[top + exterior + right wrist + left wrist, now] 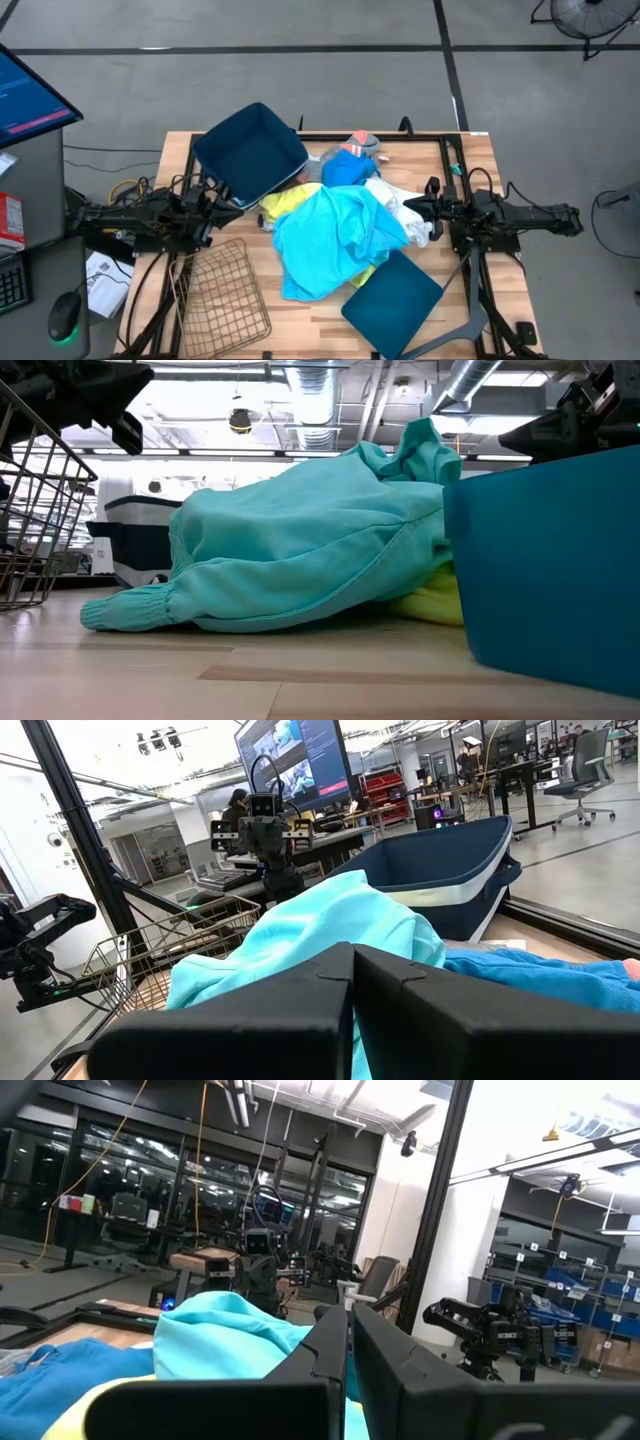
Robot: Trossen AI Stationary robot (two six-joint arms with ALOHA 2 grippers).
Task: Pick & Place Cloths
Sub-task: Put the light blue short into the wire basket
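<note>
The cloths lie in a heap at the middle of the table. A large turquoise garment lies on top and also shows in the low view. A yellow cloth, white cloths, a blue cloth and an orange-banded grey sock stick out around it. My left gripper is shut and empty, raised at the heap's left side. My right gripper is shut and empty, raised over the heap's right side.
A dark blue bin stands upright at the far left of the heap. A second blue bin stands near the front right edge. A wire mesh basket sits at the front left. A monitor stands off the table's left.
</note>
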